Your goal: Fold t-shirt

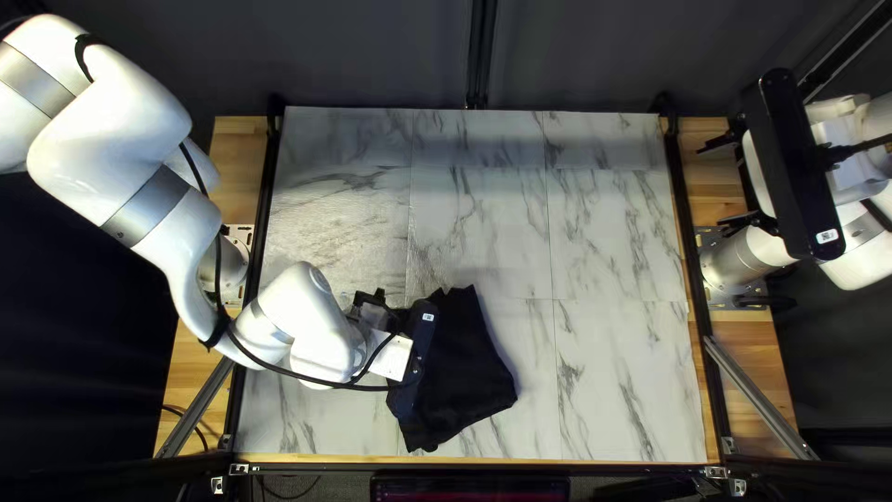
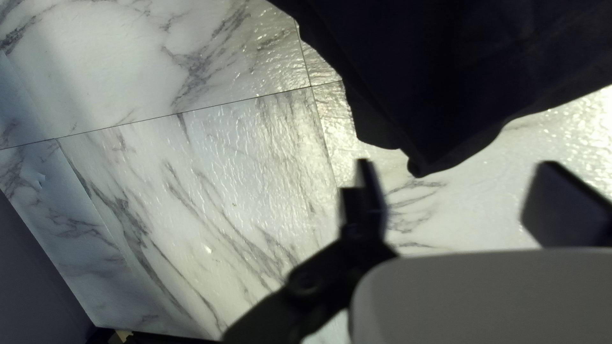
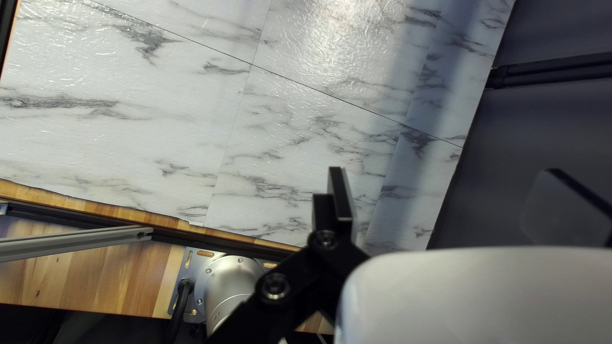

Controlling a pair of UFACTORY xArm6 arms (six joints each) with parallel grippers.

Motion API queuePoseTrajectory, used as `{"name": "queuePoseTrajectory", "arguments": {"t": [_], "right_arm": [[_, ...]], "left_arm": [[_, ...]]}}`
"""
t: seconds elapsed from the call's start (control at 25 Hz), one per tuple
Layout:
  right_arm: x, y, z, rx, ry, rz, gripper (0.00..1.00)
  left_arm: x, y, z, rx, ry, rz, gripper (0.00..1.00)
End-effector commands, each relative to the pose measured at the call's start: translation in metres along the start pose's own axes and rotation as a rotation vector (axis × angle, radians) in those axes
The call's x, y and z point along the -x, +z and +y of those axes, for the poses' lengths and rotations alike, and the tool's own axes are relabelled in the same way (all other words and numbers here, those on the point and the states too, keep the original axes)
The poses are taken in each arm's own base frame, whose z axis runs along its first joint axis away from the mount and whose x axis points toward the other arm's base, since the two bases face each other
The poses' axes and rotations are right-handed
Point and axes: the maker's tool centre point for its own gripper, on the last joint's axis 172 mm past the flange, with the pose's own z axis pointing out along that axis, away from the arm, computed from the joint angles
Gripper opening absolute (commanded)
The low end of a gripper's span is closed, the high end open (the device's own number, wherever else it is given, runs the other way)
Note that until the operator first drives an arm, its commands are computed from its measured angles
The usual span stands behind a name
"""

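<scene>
A black t-shirt lies on the table's near part, left of the middle in the top left view, in a compact, uneven shape with a ragged far edge. My left gripper is at its left edge, fingertips over the bare table beside it. From the left wrist, the t-shirt spreads ahead of my left gripper, one corner pointing back toward the gap between its open fingers, which hold nothing. My right gripper is raised by the table's right edge, away from the cloth. In its wrist view, the right gripper is open and empty.
The marble-patterned table is bare to the right of the shirt and beyond it. Dark rails run along its sides. My right arm's base and a slanting metal bar show beside the table.
</scene>
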Motion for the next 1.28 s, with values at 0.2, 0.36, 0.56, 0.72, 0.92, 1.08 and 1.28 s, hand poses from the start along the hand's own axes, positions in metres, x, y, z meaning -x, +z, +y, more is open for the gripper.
{"name": "queuePoseTrajectory", "arguments": {"t": [0.2, 0.36, 0.56, 0.72, 0.92, 1.08, 1.28], "right_arm": [[0.000, 0.000, 0.000, 0.000, 0.000, 0.000, 1.00], [0.000, 0.000, 0.000, 0.000, 0.000, 0.000, 1.00], [0.000, 0.000, 0.000, 0.000, 0.000, 0.000, 1.00], [0.000, 0.000, 0.000, 0.000, 0.000, 0.000, 1.00], [0.000, 0.000, 0.000, 0.000, 0.000, 0.000, 1.00], [0.000, 0.000, 0.000, 0.000, 0.000, 0.000, 1.00], [0.000, 0.000, 0.000, 0.000, 0.000, 0.000, 1.00]], "left_arm": [[0.018, -0.056, -0.123, 0.210, 0.024, 0.247, 1.00], [0.020, -0.094, -0.165, 0.215, 0.037, 0.275, 1.00], [0.021, -0.153, -0.192, 0.180, 0.037, 0.274, 1.00], [0.025, -0.166, -0.193, 0.167, 0.028, 0.271, 1.00], [0.025, -0.166, -0.193, 0.167, 0.028, 0.271, 1.00], [0.025, -0.166, -0.193, 0.167, 0.028, 0.271, 1.00], [0.025, -0.166, -0.193, 0.167, 0.028, 0.271, 1.00]]}}
